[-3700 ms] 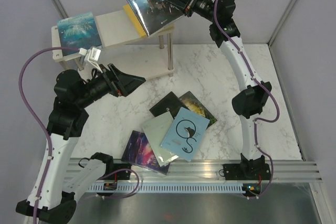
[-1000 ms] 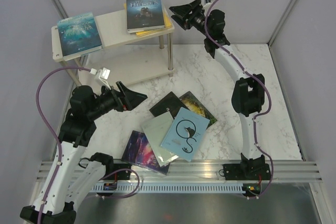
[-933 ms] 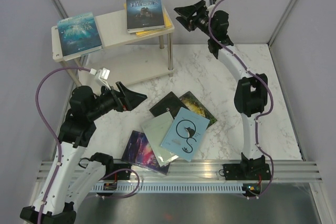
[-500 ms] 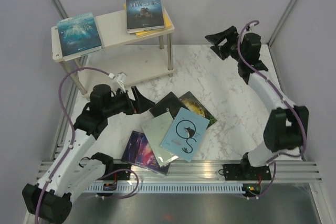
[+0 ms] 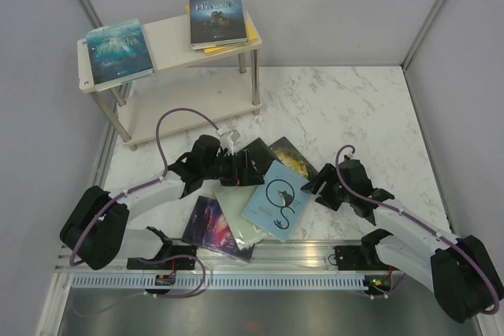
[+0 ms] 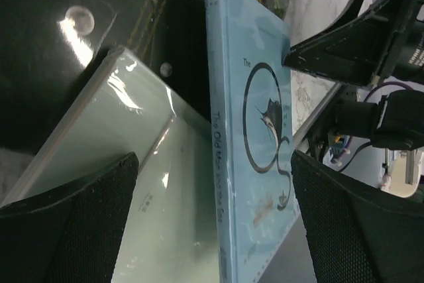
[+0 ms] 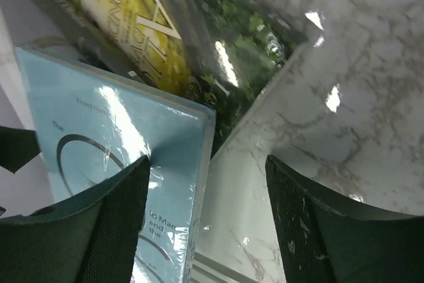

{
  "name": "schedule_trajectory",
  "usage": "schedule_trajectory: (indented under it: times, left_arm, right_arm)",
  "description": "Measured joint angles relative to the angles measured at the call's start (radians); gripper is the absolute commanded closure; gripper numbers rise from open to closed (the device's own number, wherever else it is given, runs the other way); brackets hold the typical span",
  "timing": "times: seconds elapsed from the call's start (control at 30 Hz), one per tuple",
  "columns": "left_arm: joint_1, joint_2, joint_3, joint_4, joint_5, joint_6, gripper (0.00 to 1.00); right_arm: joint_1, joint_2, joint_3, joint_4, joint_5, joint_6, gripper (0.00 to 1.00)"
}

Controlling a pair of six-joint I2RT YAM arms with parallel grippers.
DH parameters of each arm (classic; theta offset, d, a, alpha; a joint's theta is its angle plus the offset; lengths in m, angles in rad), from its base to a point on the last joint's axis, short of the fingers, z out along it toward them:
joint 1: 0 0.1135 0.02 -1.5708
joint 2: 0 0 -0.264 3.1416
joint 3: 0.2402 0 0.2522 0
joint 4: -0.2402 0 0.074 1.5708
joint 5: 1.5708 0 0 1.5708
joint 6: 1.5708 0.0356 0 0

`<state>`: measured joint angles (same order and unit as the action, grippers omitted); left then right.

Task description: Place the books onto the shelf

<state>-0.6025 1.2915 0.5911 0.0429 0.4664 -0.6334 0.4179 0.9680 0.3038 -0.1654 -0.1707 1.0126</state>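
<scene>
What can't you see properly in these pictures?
Top view: yellow book, mostly hidden under the navy book on the shelf.
Top view: black book, partly covered by the left tool.
Right wrist view: light blue book, cut off by the bottom edge.

Left claw (image 5: pixel 252 172), right claw (image 5: pixel 313 189): newly down at books (image 5: pixel 277 201).

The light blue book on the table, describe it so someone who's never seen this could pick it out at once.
On the marble table, find the pile of books near the front edge. The light blue book lies on top, at the pile's right side. Unlike the mint book and the green-gold book that it overlaps, it has a sky-blue cover with a black looping line drawing.
</scene>
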Motion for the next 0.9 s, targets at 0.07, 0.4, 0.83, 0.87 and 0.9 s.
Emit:
schedule_trajectory:
  times: [0.07, 0.4, 0.83, 0.87, 0.9]
  left_arm:
    - [-0.008, 0.046, 0.0, 0.068, 0.022, -0.01, 0.03]
    - [-0.064, 0.224, -0.01, 0.419, 0.108, -0.095, 0.05]
    - [-0.054, 0.386, -0.074, 0.838, 0.169, -0.287, 0.07]
    - [-0.054, 0.388, -0.074, 0.845, 0.172, -0.29, 0.07]
    - [-0.056, 0.388, -0.074, 0.847, 0.175, -0.292, 0.07]
  right_arm:
    - [0.028, -0.01, -0.023, 0.043, -0.004, 0.035, 0.26]
    - [0.088, 0.059, -0.074, 0.257, -0.033, 0.099, 0.47]
    - [0.096, -0.059, -0.123, 0.386, -0.076, 0.15, 1.0]
    - [0.097, -0.073, -0.126, 0.387, -0.082, 0.15, 1.0]
    - [0.1, -0.093, -0.13, 0.388, -0.088, 0.15, 1.0]
